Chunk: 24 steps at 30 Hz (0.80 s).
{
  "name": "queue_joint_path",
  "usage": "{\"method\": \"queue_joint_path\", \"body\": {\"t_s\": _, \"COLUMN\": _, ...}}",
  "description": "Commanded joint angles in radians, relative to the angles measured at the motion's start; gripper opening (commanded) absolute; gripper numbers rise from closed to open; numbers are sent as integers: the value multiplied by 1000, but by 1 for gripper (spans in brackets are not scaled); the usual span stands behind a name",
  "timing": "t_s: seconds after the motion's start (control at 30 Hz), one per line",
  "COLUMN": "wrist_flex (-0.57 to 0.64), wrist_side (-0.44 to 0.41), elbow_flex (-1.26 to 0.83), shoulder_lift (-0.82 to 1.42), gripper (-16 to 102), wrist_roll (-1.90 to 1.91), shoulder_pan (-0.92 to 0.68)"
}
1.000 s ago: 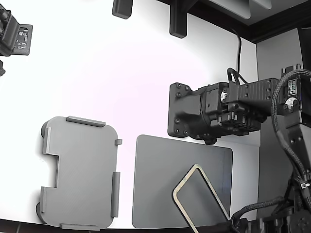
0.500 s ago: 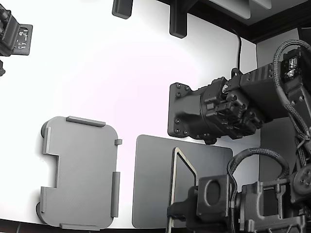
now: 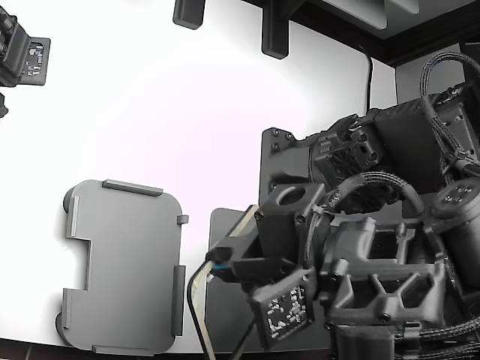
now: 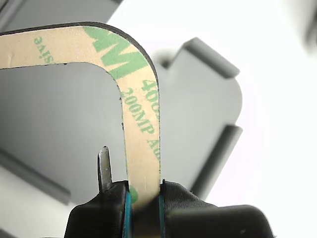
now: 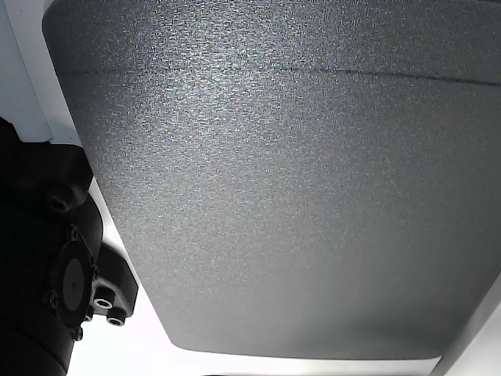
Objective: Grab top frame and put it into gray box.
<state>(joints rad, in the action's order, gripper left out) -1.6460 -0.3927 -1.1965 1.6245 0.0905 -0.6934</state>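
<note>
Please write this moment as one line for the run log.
phase: carry | pincer: shut on top frame | frame: lifted off dark mat | gray box: empty, at exterior view's left | placed: no

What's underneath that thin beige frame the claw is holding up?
Seen through the thin beige rectangular frame pinched in the claw, the light gray plastic tray lies blurred on the white table. The frame's far end is out of view.

The arm is reaching in from the exterior view's right, its wrist hanging low over the tabletop's near edge. The gripper (image 4: 143,198) is pinching the top frame (image 4: 141,124) between its 2 fingers (image 4: 181,201), jaws clamped on 1 side of the ring.
</note>
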Motion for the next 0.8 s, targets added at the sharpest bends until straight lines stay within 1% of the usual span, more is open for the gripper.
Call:
{"method": "queue_joint_path", "body": {"t_s": 0.0, "wrist_flex": -8, "wrist_side": -26, "elbow_flex": 43, "shoulder_lift": 0, "gripper": -13, "wrist_roll": 227, "shoulder_pan": 46}}
{"method": "queue_joint_path", "body": {"t_s": 0.07, "wrist_flex": -8, "wrist_side": -20, "elbow_flex": 40, "shoulder_lift": -11, "gripper": -13, "wrist_roll": 350, "shoulder_pan": 66}}
{"method": "queue_joint_path", "body": {"t_s": 0.17, "wrist_flex": -6, "wrist_side": 15, "elbow_flex": 25, "shoulder_lift": -14, "gripper": -13, "wrist_roll": 727, "shoulder_pan": 94}}
{"method": "queue_joint_path", "body": {"t_s": 0.23, "wrist_flex": -5, "wrist_side": -25, "elbow_flex": 15, "shoulder_lift": -17, "gripper": -13, "wrist_roll": 805, "shoulder_pan": 94}}
{"method": "queue_joint_path", "body": {"t_s": 0.3, "wrist_flex": -8, "wrist_side": -94, "elbow_flex": 18, "shoulder_lift": -32, "gripper": -13, "wrist_roll": 871, "shoulder_pan": 91}}
{"method": "queue_joint_path", "body": {"t_s": 0.33, "wrist_flex": -9, "wrist_side": -109, "elbow_flex": 26, "shoulder_lift": -41, "gripper": -13, "wrist_roll": 882, "shoulder_pan": 89}}
{"method": "queue_joint_path", "body": {"t_s": 0.4, "wrist_flex": -9, "wrist_side": -78, "elbow_flex": 20, "shoulder_lift": -46, "gripper": -13, "wrist_roll": 1057, "shoulder_pan": 97}}
{"method": "queue_joint_path", "body": {"t_s": 0.47, "wrist_flex": -9, "wrist_side": -94, "elbow_flex": 8, "shoulder_lift": -61, "gripper": -13, "wrist_roll": 1120, "shoulder_pan": 101}}
{"method": "queue_joint_path", "body": {"t_s": 0.57, "wrist_flex": -9, "wrist_side": -52, "elbow_flex": 18, "shoulder_lift": -91, "gripper": -13, "wrist_roll": 1307, "shoulder_pan": 118}}
{"method": "queue_joint_path", "body": {"t_s": 0.63, "wrist_flex": -9, "wrist_side": -11, "elbow_flex": 12, "shoulder_lift": -103, "gripper": -13, "wrist_roll": 1588, "shoulder_pan": 129}}
{"method": "queue_joint_path", "body": {"t_s": 0.77, "wrist_flex": -9, "wrist_side": 40, "elbow_flex": -25, "shoulder_lift": -104, "gripper": -13, "wrist_roll": 1847, "shoulder_pan": 129}}
